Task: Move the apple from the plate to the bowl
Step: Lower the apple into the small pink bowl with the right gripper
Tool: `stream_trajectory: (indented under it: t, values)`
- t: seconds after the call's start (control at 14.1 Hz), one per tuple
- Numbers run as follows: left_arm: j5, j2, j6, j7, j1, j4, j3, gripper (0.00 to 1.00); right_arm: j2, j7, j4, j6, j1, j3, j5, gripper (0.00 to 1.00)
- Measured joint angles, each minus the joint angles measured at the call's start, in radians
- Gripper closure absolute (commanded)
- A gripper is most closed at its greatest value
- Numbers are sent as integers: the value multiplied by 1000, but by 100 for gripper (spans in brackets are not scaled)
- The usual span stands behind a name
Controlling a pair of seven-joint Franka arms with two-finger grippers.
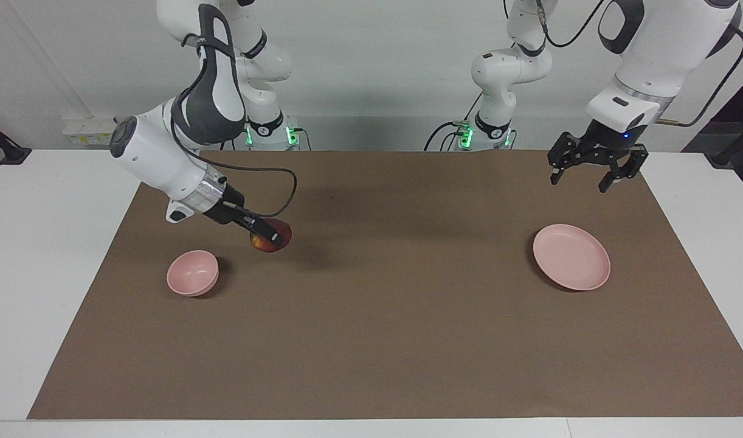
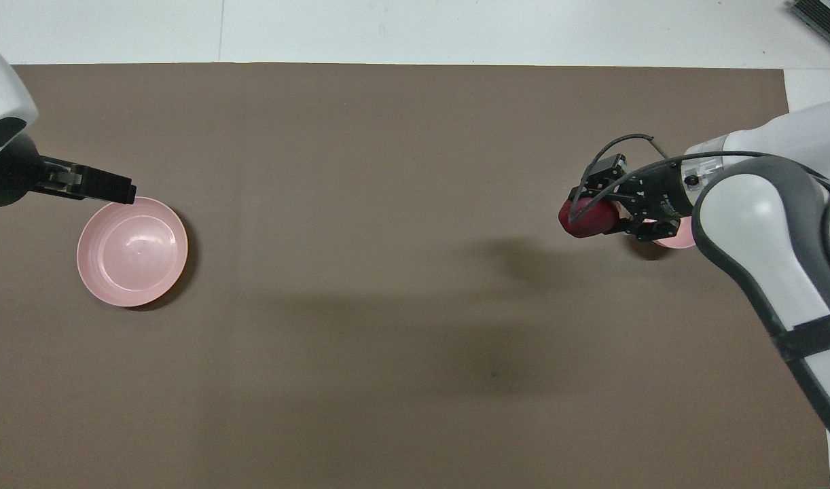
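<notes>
Your right gripper (image 1: 273, 236) grips the apple (image 1: 265, 243) beside the bowl (image 1: 192, 272), which it mostly hides overhead. Left gripper (image 1: 593, 170), open, moves away from the bare plate (image 1: 571, 256).

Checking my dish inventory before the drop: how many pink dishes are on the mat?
2. The bowl sits at the right arm's end; the plate sits at the left arm's end, empty. None seems hidden.

plate (image 1: 571, 256) – smooth, glossy; table cover (image 1: 383, 316) – matt
</notes>
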Motion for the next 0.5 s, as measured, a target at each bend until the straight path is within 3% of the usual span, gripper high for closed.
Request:
stream_trajectory:
  t: [0.28, 0.5]
  values:
    - [1, 1, -39, 25, -12, 16, 65, 0, 3, -14, 8, 61, 3, 3, -258, 100]
    - [1, 1, -68, 82, -120, 53, 208, 0, 11, -14, 3, 112, 5, 4, -439, 100]
